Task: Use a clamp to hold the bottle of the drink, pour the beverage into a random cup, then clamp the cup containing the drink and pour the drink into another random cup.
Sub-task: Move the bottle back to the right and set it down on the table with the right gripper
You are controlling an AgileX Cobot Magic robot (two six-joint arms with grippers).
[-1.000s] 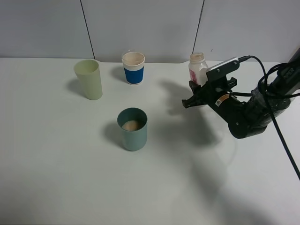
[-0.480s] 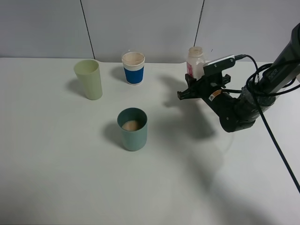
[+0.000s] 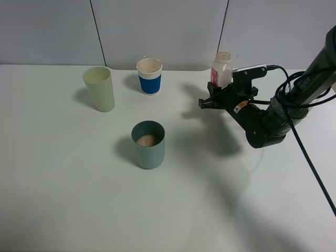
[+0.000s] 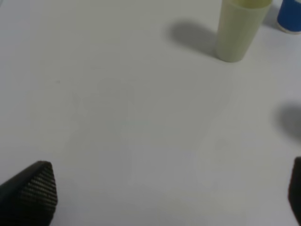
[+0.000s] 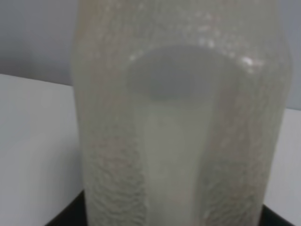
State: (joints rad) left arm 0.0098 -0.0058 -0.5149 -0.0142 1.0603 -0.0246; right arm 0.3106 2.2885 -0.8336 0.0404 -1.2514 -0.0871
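Note:
A clear plastic bottle (image 3: 221,69) with a pink label stands upright at the back right, and my right gripper (image 3: 211,95) is shut and empty beside it. The bottle fills the right wrist view (image 5: 178,127), looking nearly empty. A teal cup (image 3: 148,144) near the table's middle holds a beige drink. A pale green cup (image 3: 100,88) stands at the back left and also shows in the left wrist view (image 4: 240,30). A blue and white paper cup (image 3: 149,76) stands at the back middle. My left gripper (image 4: 162,202) is open and empty over bare table, out of the high view.
The white table (image 3: 79,199) ends at a grey panelled wall behind the cups. The right arm's black cable (image 3: 310,152) trails across the right side of the table. An edge of the blue cup (image 4: 292,14) shows in the left wrist view.
My right gripper has moved left and toward the back of the table with nothing in it. The cups have not moved.

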